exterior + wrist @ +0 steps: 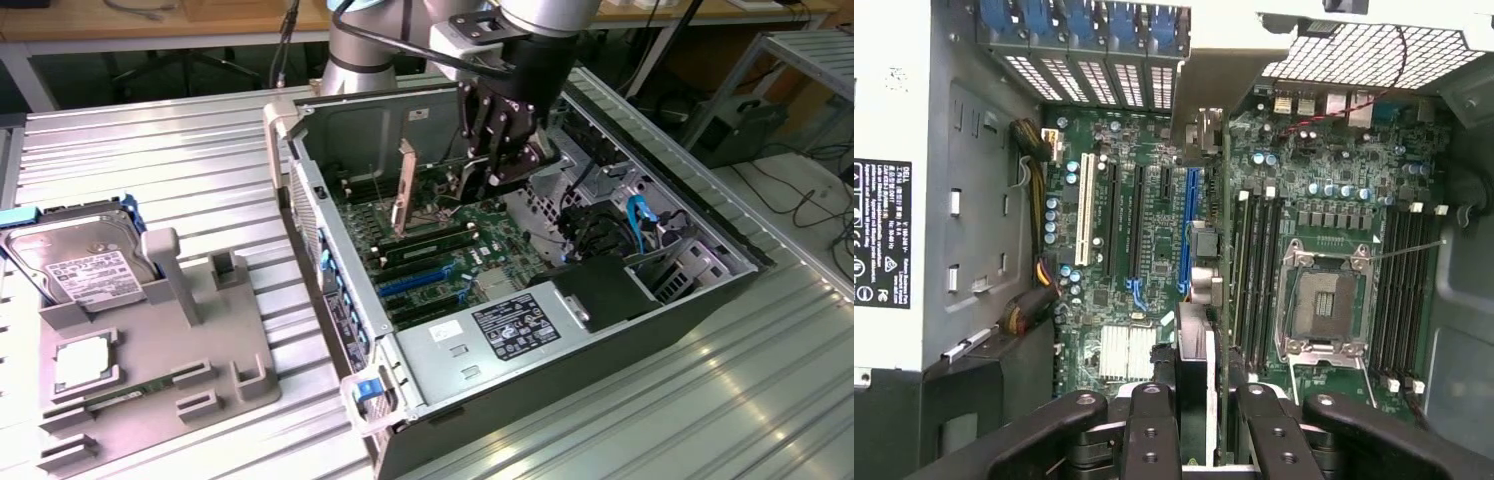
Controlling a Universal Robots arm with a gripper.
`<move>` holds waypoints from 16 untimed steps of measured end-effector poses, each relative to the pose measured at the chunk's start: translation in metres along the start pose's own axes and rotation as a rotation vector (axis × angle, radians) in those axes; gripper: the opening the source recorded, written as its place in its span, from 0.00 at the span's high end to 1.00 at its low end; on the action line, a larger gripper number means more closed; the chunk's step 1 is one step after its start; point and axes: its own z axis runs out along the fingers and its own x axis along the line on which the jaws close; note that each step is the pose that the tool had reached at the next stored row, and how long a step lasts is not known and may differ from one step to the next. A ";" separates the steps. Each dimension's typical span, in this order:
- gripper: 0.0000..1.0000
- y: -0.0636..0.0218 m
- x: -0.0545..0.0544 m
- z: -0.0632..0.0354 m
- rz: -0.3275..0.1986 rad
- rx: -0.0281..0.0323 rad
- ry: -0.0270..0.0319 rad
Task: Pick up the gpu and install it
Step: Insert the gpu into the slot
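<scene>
Wrist view shows the claw (1199, 440) clamped narrow on the gpu (1196, 370), held edge-on inside the open case (574, 400), low over the motherboard (1324, 160) and just beside the blue slot (1185, 230), with its pale bracket end toward the case's rear wall.

The green gpu (1197, 340), clamped in the hand (1200, 430), stands edgewise over the motherboard (1324, 190).
</scene>
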 end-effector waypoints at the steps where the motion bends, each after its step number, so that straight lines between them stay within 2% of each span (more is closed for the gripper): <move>1: 0.72 0.0000 0.000 0.0005 0.000 0.0000 0.0000; 16: 0.72 -0.0001 0.000 0.0090 0.000 -0.0002 0.0013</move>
